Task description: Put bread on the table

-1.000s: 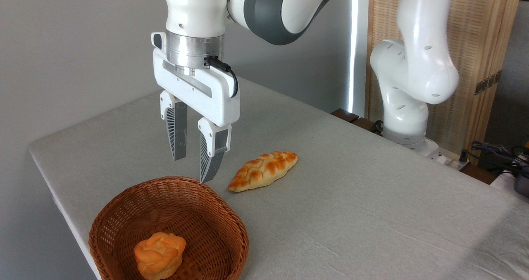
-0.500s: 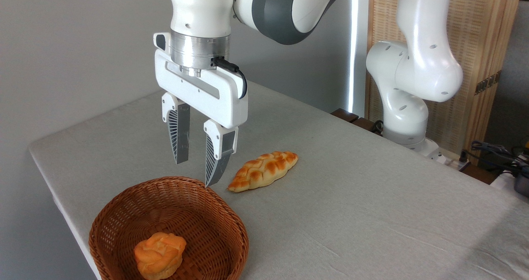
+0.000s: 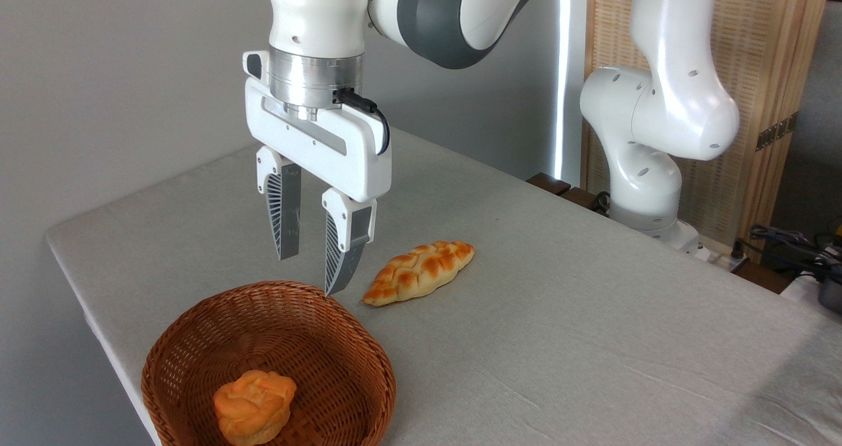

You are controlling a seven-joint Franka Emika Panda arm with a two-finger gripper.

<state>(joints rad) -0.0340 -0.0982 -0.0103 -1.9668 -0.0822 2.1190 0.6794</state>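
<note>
The bun [image 3: 254, 408] lies in the basket [image 3: 368, 360], near its front wall, untouched. Above the basket's far rim the hand [image 3: 308, 272] hangs empty, fingers parted; over the last second it has drifted slightly right and back without descending. The loaf [image 3: 419, 272] rests on the counter [image 3: 592, 314]. Pickup not yet begun.

open air above bread [image 3: 254, 406], basket [image 3: 368, 360] wall around

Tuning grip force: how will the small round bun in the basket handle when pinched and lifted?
The bun looks puffy and knotted, so probably soft and light; a gentle squeeze should do. Its rounded body may roll or shift against the wicker basket wall if nudged. The open tool hangs above the basket's far rim, not over the bun.
</note>
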